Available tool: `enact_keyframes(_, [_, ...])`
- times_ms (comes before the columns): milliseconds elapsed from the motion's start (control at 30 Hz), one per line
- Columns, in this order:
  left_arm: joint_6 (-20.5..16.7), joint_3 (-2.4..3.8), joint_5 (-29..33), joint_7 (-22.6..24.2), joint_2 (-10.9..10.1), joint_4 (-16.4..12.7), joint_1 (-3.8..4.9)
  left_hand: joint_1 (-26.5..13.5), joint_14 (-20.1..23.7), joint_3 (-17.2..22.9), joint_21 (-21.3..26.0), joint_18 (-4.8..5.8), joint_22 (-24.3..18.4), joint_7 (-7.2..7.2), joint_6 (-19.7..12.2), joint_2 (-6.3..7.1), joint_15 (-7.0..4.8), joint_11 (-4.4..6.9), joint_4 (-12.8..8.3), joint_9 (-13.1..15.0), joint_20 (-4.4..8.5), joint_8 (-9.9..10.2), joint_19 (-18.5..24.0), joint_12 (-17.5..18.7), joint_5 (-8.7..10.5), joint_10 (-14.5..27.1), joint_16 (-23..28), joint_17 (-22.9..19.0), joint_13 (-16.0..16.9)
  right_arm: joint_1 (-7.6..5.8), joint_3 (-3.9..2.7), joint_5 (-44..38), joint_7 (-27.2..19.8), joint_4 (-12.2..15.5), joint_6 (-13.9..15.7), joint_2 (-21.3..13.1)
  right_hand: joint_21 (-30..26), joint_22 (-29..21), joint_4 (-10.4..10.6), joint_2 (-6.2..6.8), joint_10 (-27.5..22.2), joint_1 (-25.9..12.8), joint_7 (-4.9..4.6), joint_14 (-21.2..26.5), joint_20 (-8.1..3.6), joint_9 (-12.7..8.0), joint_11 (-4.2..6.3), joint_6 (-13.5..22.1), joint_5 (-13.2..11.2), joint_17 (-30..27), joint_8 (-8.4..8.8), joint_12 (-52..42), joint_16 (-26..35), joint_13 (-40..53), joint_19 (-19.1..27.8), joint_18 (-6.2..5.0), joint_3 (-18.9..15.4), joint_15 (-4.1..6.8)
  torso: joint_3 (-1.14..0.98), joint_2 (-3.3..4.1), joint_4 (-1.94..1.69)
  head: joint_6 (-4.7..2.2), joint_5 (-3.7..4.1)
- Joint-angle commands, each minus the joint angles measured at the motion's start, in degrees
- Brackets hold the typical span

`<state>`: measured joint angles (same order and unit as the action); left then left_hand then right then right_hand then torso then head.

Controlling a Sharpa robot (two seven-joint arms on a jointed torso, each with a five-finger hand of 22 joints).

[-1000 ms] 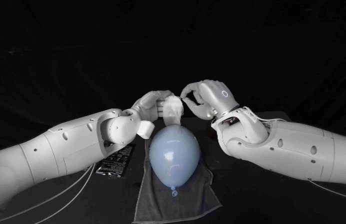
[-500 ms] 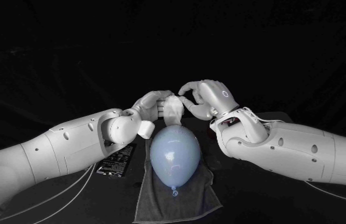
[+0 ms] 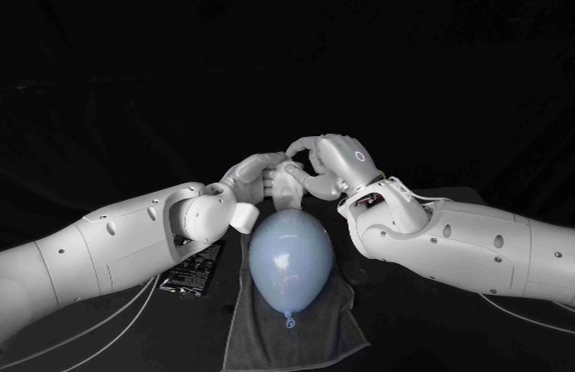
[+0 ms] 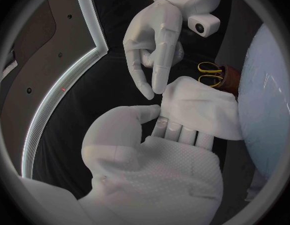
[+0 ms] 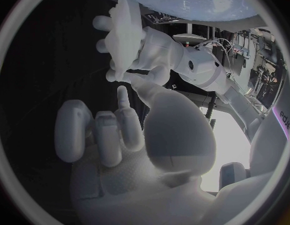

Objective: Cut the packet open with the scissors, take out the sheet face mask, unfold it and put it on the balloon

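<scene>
Currently the folded white sheet mask (image 3: 287, 188) is pinched by the left hand (image 3: 252, 175) above the pale blue balloon (image 3: 290, 256). It is touched by the right hand (image 3: 338, 163), whose grip cannot be told.

Glossy smooth pale-blue balloon (image 3: 290, 256), matt grey cloth towel (image 3: 330, 332), soft white fabric sheet mask (image 4: 204, 110), dimpled matt skin on my left hand (image 4: 160, 160)

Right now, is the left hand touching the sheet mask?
Touching. The left wrist view shows the sheet mask lying across the left hand's fingers, with no gap between them.
</scene>
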<state>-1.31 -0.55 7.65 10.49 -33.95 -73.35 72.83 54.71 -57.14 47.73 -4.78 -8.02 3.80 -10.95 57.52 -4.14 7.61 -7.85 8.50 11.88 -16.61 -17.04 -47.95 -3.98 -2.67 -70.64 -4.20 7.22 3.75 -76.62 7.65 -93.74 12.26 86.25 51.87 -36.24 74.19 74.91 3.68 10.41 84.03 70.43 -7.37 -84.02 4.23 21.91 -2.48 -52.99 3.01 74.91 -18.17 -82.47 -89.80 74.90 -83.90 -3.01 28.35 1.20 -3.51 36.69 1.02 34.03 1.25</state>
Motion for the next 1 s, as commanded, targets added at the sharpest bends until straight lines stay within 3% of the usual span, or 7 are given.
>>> enact_keyframes(33, [-0.97, 0.09, 0.08, 1.04, 0.07, -0.27, 0.11, -0.12, 0.49, -1.79, -0.23, -0.9, 0.08, -0.5, -0.31, 1.12, 0.29, -0.53, 1.13, -0.11, -0.06, 0.53, -0.61, 0.39, -0.1, 0.48, 0.18, 0.0, -0.05, -0.04, -0.04, 0.03, 1.59, -0.58, -1.97, 0.19, -0.27, 10.88, 0.39, 0.52, 1.87, -0.1, -0.41, -5.98, 0.39, -0.19, -0.54, 0.08, -0.26, 15.09, 0.54, 0.48, -0.2, 10.19, -0.45, -0.02, -0.65, -0.33, -0.05, -0.02, 0.0, -0.05, -0.04])
enact_keyframes(133, [-1.12, 0.08, 0.39, 1.08, 0.01, -0.38, 0.11, -0.72, 0.91, -5.79, -0.18, -0.92, 0.07, -0.79, -0.79, 3.04, 0.5, -0.88, 3.03, -0.15, -0.07, 0.84, -0.84, 0.41, -0.14, 1.18, 0.29, -0.05, -0.06, -0.04, -0.04, 0.94, 1.54, -0.66, -1.5, 0.18, -0.4, 10.84, 0.55, 0.44, 1.87, -0.14, -0.42, -5.98, 0.43, -0.23, -0.56, 0.05, -0.25, 15.09, 0.63, 0.46, -0.2, 10.21, -0.41, -0.05, -0.75, -0.34, -0.09, -0.01, 0.02, -0.08, -0.09])
enact_keyframes(300, [-0.93, 0.08, 1.05, 1.24, -0.17, -0.67, 0.11, -1.06, 1.68, -11.93, -0.04, -0.91, 0.06, -1.45, -2.12, 4.95, 0.91, -1.48, 5.77, -0.34, -0.06, 1.62, -1.05, 0.45, -0.12, 3.01, 0.33, -0.13, -0.09, -0.04, -0.07, 2.69, 0.43, -0.03, 0.38, -0.34, -0.32, 10.86, 0.64, 0.04, 1.86, 0.5, -0.35, -5.98, 0.54, -0.36, -0.51, -0.21, -0.23, 15.09, 0.84, 0.43, -0.2, 10.23, -0.43, -0.06, -0.76, -0.34, -0.12, -0.02, 0.02, -0.17, -0.1])
enact_keyframes(400, [-0.46, 0.08, 1.51, 1.56, -0.33, -0.85, 0.11, -1.41, 1.35, -16.61, -0.02, -1.0, 0.08, -2.85, -5.21, 5.62, 1.46, -2.75, 8.14, -0.98, -0.06, 3.37, -1.43, 0.39, -0.11, 7.37, 0.02, 0.01, -0.17, -0.04, -0.13, 5.66, -1.33, 0.49, 1.92, -0.96, -0.36, 10.85, 0.7, -0.16, 1.85, 0.79, -0.39, -5.98, 0.59, -0.46, -0.52, -0.23, -0.21, 15.09, 1.03, 0.45, -0.2, 10.21, -0.43, -0.08, -0.76, -0.34, -0.14, -0.04, 0.05, -0.26, -0.18])
enact_keyframes(633, [0.72, 0.07, 1.77, 2.32, -0.52, -1.27, 0.1, -5.91, 1.46, -23.98, 0.2, -0.98, 0.07, -3.41, -6.35, 4.64, 1.72, -3.19, 8.4, -1.15, -0.06, 4.01, -1.48, 0.11, -0.1, 9.07, 0.05, 0.11, -0.05, -0.14, -0.4, 19.59, -7.97, 0.59, 1.79, -2.04, -1.23, 10.63, 2.85, -1.58, 1.76, -0.23, -0.77, -5.98, 0.95, -1.05, -0.89, -0.1, -0.15, 15.09, 2.18, 0.47, -0.2, 10.2, -0.14, -0.26, -1.49, -0.66, -0.13, -0.02, 0.01, -0.35, -0.26])
enact_keyframes(833, [1.24, 0.06, 1.05, 2.81, -0.43, -1.51, 0.09, -10.73, 1.6, -28.49, 0.31, -0.91, 0.07, -3.52, -6.52, 2.75, 1.81, -3.3, 8.49, -1.15, -0.06, 4.13, -1.39, 0.0, -0.07, 9.44, 0.09, 0.14, -0.03, -0.8, -0.61, 32.26, -11.38, -0.38, -4.18, -1.89, -2.24, 10.38, 4.78, -2.88, 1.32, -1.33, -0.99, -5.98, 1.2, -1.46, -1.12, 0.06, -0.12, 15.09, 3.04, 1.07, -0.2, 9.83, 0.23, -0.47, -2.29, -0.87, -0.13, 0.01, 0.04, -0.36, -0.26])
enact_keyframes(1000, [1.36, 0.05, -0.47, 3.61, -0.28, -1.51, 0.06, -12.97, 1.81, -30.42, 0.39, -0.83, 0.06, -3.67, -6.83, 1.95, 1.91, -3.44, 8.51, -1.22, -0.07, 4.33, -1.18, 0.08, -0.1, 9.89, 0.17, 0.11, -0.06, -1.53, -0.71, 37.17, -10.92, -1.32, -9.77, -1.36, -2.54, 10.31, 4.73, -3.14, 1.25, -1.01, -0.97, -5.98, 1.23, -1.52, -1.1, 0.1, -0.06, 15.09, 3.18, 1.15, -0.2, 9.78, 0.34, -0.53, -2.24, -0.88, -0.08, 0.07, 0.02, -0.37, -0.14])
